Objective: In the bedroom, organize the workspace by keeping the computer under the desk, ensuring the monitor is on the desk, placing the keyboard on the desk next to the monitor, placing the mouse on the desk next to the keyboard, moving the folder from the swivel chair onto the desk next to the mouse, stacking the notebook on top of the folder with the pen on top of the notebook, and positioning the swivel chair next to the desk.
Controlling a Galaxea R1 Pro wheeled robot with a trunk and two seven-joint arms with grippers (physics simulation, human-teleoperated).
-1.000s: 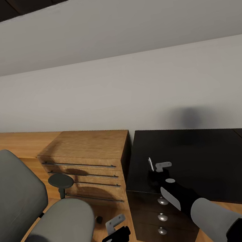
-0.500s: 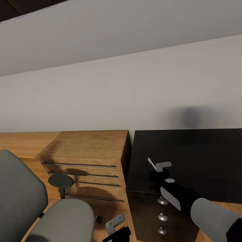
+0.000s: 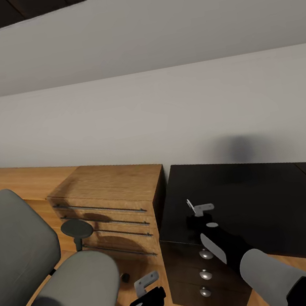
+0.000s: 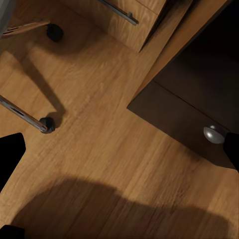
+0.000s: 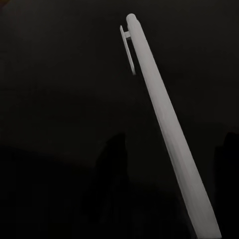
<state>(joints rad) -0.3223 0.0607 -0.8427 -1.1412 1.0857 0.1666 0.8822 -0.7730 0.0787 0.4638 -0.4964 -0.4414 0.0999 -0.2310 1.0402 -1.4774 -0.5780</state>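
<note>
White pen (image 5: 164, 119) — one — between right gripper's open fingers on desk (image 3: 260, 194); left gripper (image 3: 146, 284) spread.

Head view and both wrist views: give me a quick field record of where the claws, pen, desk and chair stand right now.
right claw: over the near left corner of the glossy black desk top, open around the thin whitish pen
pen in head view: pale sliver at the claw tip
left claw: low over the wooden floor, holding nothing, open or shut unclear
grey swivel chair: left of the light wooden drawer chest
dark three-knob drawer unit: under the desk corner
</note>
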